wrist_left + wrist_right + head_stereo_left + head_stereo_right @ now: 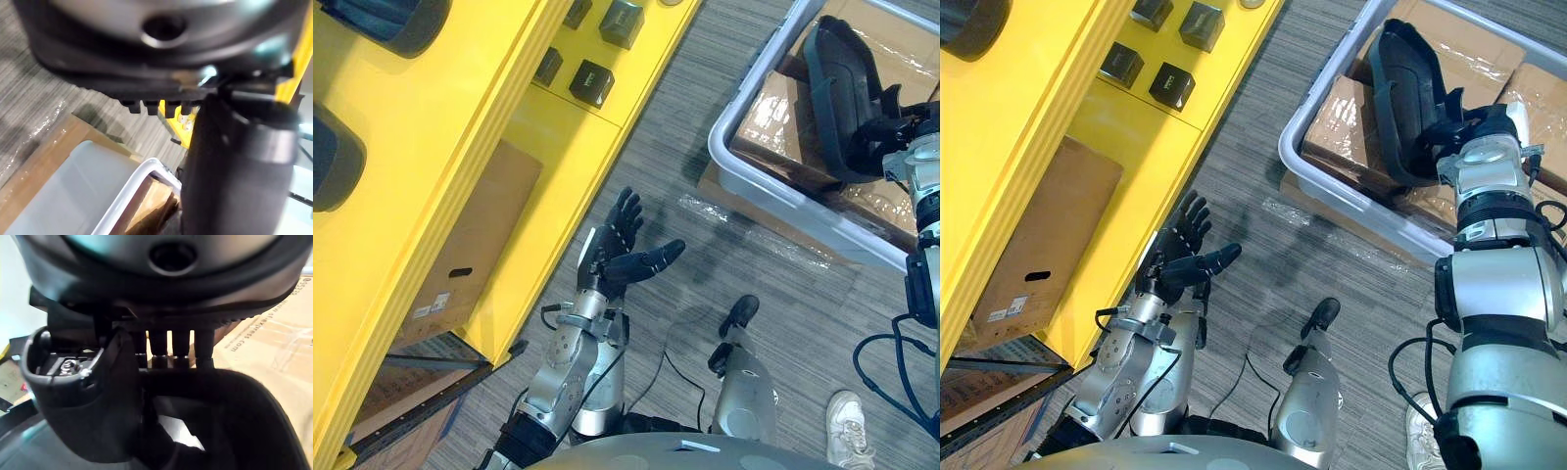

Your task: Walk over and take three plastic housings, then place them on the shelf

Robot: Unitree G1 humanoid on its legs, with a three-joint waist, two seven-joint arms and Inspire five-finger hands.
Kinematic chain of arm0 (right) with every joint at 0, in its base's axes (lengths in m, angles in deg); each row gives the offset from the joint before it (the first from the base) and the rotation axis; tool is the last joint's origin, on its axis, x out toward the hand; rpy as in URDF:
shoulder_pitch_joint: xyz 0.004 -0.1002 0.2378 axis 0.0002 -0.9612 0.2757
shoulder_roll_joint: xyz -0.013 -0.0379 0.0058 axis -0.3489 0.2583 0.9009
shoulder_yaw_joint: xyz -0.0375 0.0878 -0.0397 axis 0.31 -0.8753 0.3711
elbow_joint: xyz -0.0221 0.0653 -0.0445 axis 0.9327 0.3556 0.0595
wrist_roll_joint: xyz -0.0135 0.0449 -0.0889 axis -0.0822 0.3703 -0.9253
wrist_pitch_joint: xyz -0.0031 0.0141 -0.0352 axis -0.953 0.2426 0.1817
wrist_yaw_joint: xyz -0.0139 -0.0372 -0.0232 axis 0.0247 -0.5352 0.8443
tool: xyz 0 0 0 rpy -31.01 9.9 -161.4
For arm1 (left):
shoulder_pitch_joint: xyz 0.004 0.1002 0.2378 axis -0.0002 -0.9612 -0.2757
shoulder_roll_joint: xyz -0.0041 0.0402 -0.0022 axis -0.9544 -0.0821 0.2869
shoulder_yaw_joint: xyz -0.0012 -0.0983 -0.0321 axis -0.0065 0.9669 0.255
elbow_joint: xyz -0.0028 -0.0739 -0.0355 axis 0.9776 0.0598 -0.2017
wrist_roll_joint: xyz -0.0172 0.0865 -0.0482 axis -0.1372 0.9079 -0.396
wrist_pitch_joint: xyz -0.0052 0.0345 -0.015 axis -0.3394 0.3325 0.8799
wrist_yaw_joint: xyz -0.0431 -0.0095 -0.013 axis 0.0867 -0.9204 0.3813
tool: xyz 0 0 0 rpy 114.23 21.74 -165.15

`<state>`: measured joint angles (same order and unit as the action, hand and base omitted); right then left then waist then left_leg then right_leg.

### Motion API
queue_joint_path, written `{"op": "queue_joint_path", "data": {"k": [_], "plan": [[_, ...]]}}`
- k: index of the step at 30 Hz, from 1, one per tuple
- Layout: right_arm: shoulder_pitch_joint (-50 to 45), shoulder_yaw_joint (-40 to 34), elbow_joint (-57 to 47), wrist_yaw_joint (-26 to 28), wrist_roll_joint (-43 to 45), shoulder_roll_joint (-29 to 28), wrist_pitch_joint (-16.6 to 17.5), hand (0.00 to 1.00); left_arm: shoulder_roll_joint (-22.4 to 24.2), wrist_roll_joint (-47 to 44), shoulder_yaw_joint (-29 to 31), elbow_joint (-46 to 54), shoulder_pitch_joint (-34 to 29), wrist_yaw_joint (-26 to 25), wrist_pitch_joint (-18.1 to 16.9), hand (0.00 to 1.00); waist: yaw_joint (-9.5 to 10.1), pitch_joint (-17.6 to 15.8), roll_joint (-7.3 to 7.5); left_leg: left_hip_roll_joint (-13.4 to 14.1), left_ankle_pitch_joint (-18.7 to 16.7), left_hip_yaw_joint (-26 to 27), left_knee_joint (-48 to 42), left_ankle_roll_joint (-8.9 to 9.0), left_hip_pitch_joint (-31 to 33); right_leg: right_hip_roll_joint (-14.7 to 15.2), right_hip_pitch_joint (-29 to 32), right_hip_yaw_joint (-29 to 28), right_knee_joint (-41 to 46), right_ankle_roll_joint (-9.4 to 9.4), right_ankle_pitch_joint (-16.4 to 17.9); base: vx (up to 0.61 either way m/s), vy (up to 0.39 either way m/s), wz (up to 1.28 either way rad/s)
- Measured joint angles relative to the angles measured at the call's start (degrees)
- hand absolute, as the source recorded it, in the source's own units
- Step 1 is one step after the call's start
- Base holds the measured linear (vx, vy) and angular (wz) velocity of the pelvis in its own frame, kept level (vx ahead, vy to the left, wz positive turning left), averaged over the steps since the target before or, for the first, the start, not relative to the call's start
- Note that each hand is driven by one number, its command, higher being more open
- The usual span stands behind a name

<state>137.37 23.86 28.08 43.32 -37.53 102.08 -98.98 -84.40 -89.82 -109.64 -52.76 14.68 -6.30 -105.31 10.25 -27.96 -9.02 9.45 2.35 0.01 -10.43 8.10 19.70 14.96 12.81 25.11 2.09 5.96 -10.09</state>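
Grip on a black curved plastic housing by the dark right hand. Seen in the right wrist view with fingers hooked over the housing's edge and the thumb pressed against its near side. Held upright, tilted a little, above a large grey plastic bin on the right. Cannot tell whether the lower end of the housing touches anything in the bin.

Packed inside the bin: brown cardboard boxes wrapped in clear film, side by side. Under the bin: a flat brown cardboard sheet, with its edge showing on the grey striped carpet.

Left hand low and well apart from the bin, over the carpet just beside the yellow shelf. Open, fingers straight and spread, thumb stuck out sideways, holding nothing.

On the shelf's middle level: small dark square blocks set two by two. On the same level: a brown cardboard box lying flat. On the top level, cut off at the edge: two dark rounded shapes, too little in sight to name.

Near the lower right, on the carpet: a person's white shoe.
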Motion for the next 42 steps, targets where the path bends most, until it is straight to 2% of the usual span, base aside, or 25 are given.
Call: {"op": "queue_joint_path", "data": {"k": [5,8,11,14,16,17,19,20,22,24,27,29,32,34,36,42], "plan": [[-2.88,-0.54,-0.27,-2.37,-1.89,-0.06,3.03,0.0,-1.66,-0.44,1.57,3.37,-1.83,1.47,-0.03,1.0,-0.23,-0.04,0.07,0.0,2.6,0.13,4.81,0.11,-3.73,-0.05,-1.63,0.34,0.05,-0.2,0.22,-0.01,-0.014,0.02],[-6.19,-0.68,-4.11,-5.5,-1.94,-0.07,4.44,0.0,-2.72,0.24,2.05,7.93,-2.24,2.13,0.66,1.0,-1.2,-0.15,0.34,0.07,4.06,0.74,8.04,0.23,-6.76,-0.11,-3.12,0.26,-0.17,-0.22,0.33,-0.01,-0.006,-0.03],[-10.08,-1.89,-13.84,-8.24,-2.25,-0.37,5.94,0.0,-3.71,-0.19,4.06,11.91,-1.03,4.05,4.42,1.0,-2.9,-0.48,1.08,0.45,5.54,1.8,11.52,0.4,-9.71,-0.61,-4.34,-0.21,-1.08,-0.08,0.26,-0.02,-0.024,-0.13],[-12.51,-3.62,-20.87,-10.64,-6.76,-2.94,8.68,0.0,-5.78,-6.42,5.41,13.56,2.87,6.65,11.36,1.0,-4.4,-0.45,2.53,1.56,6.62,3.09,13.92,0.99,-12.93,-1.95,-6.12,-0.92,-2.43,0.07,0.03,0.0,-0.029,-0.22],[-14.11,-4.27,-25.19,-12.25,-9.84,-5.83,10.9,0.0,-6.66,-11.57,5.48,13.18,6.27,7.66,16.86,1.0,-5.19,0.08,4.33,2.37,6.55,4.77,14.82,1.09,-15.36,-2.94,-7.56,-2.01,-3.59,-0.07,-0.22,0.03,-0.035,-0.3],[-14.56,-4.39,-26.14,-12.63,-10.83,-6.42,11.65,0.0,-6.61,-13.08,5.45,12.82,7.2,8.12,17.96,1.0,-5.66,0.3,4.73,2.42,6.52,4.9,14.87,1.12,-15.62,-3.05,-7.91,-2.02,-3.87,-0.06,-0.25,0.03,-0.031,-0.2],[-16.34,-5.23,-29.1,-13.4,-11.59,-8.37,13.34,0.0,-6.18,-19.08,5.09,10.45,10.63,8.63,20.74,1.0,-6.1,1.13,6.11,2.56,6.33,6.07,15.11,1.34,-16.76,-3.34,-8.43,-2.91,-4.64,0.0,-0.56,0.03,-0.021,-0.26],[-17.68,-5.96,-30.88,-13.78,-13.21,-10.62,14.56,0.0,-5.12,-25.47,5.16,6.27,14.62,8.01,22.94,1.0,-6.46,1.99,7.26,2.55,6.07,7.57,15.1,1.36,-17.74,-3.51,-9.04,-3.87,-5.69,0.05,-1.18,0.04,-0.014,-0.33],[-18.9,-6.04,-32.49,-13.88,-13.42,-13.18,15.52,0.0,-3.93,-30.93,5.52,-0.17,18.87,7.1,23.98,1.0,-7.6,2.97,8.12,2.49,5.8,8.48,15.1,1.41,-18.76,-3.58,-9.72,-4.56,-6.4,0.15,-1.54,0.04,-0.011,-0.3],[-20.57,-6.09,-34.84,-13.97,-14.06,-15.7,16.04,0.0,-2.73,-34.51,5.7,-5.72,22.38,5.69,24.15,1.0,-8.49,3.46,8.76,2.48,5.59,10.15,15.1,1.47,-20.29,-3.6,-10.25,-5.62,-6.43,0.16,-1.61,0.02,-0.011,-0.27],[-23.71,-6.12,-38.3,-15.05,-15.51,-17.85,17.28,0.0,-1.29,-38.2,5.65,-8.13,24.85,4.06,24.07,1.0,-9.49,3.9,8.87,2.48,5.27,11.17,15.1,1.49,-21.37,-3.65,-10.66,-6.42,-6.43,0.2,-1.64,0.0,-0.008,-0.17],[-25.84,-6.21,-39.21,-15.67,-15.49,-20.24,17.97,0.0,0.21,-38.45,5.57,-9.5,25.97,1.69,22.31,1.0,-10.41,4.31,8.92,2.48,4.96,11.66,15.09,1.44,-22.49,-3.67,-11.45,-6.76,-6.44,0.22,-1.64,-0.01,-0.006,-0.16],[-32.05,-6.25,-43.15,-17.2,-15.31,-24.41,18.05,0.0,2.93,-38.23,5.57,-12.28,27.4,-2.27,17.79,1.0,-10.69,6.29,9.03,2.6,4.45,12.59,14.97,1.55,-23.59,-3.84,-11.87,-7.5,-6.46,0.22,-1.65,-0.01,-0.005,-0.18],[-35.03,-6.19,-45.12,-17.56,-15.32,-27.99,18.21,0.0,3.57,-37.46,5.57,-12.88,27.7,-3.26,14.37,1.0,-10.77,7.23,9.36,2.73,3.79,13.4,14.57,1.84,-24.36,-3.97,-12.15,-8.16,-6.54,0.22,-1.63,-0.04,-0.003,-0.18],[-36.18,-5.79,-45.27,-17.6,-15.33,-29.7,18.33,0.0,4.35,-35.15,5.45,-13.53,27.75,-3.74,12.94,1.0,-10.74,8.39,9.59,2.76,3.79,13.42,14.58,1.84,-24.44,-4.0,-12.16,-8.16,-6.55,0.22,-1.63,-0.02,-0.004,-0.04],[-36.53,-1.19,-45.28,-17.13,-15.41,-32.31,20.42,0.0,4.9,-23.48,3.67,-14.2,27.88,-7.98,12.43,1.0,-10.51,10.82,10.98,2.78,3.76,13.51,14.6,1.88,-25.4,-4.01,-13.04,-8.17,-6.57,0.22,-1.65,0.0,0.0,0.0]]}}
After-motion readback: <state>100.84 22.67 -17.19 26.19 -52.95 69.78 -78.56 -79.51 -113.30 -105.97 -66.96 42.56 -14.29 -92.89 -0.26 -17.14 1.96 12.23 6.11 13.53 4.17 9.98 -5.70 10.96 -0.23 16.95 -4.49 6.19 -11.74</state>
